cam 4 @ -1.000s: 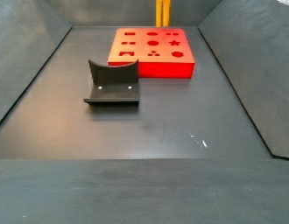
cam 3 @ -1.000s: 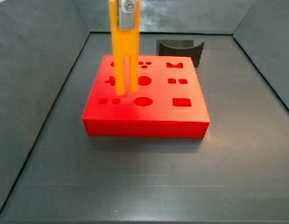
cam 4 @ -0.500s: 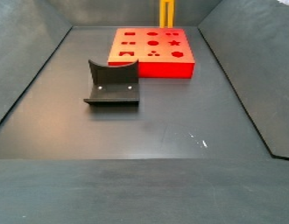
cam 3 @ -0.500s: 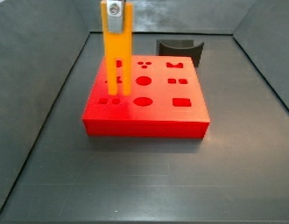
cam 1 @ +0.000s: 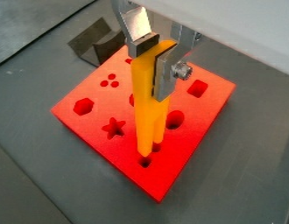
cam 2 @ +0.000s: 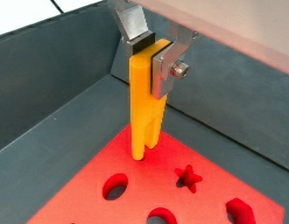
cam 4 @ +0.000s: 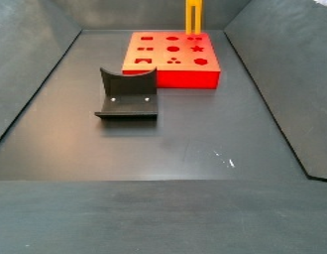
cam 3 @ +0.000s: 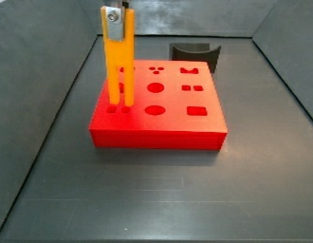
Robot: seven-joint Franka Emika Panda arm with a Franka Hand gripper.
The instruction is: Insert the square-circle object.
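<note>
Side view: the long thin orange-yellow bar with the forked lower end — the square-circle object (cam 3: 119, 68) — has shifted over the last second from the middle of the flat red block with shaped holes (cam 3: 172, 121) toward that block's left column, and it now sits lower. Prong tips hang just over the pair of small holes near the front-left corner; I can't tell whether they touch the surface.

The gripper (cam 3: 114, 19) is up at the top edge of that view, silver finger plates clamped on the bar's upper end. In both wrist views the bar hangs upright between the fingers (cam 1: 144, 44), firmly grasped, forked end (cam 2: 144, 149) pointing down at the red face.

In a wrist view the prongs (cam 1: 146, 157) sit right at a small hole near the block's edge — looks like alignment is nearly done, insertion not started. The bar is not yet in any hole, as far as these frames show.

Meaning: the lateral transit looks finished, and a straight descent is what's left. Risk is the prongs catching the hole rims if the offset is off.

The dark grey curved piece (cam 4: 127, 95) lies close to the block, on the dark floor (cam 4: 179, 149).
</note>
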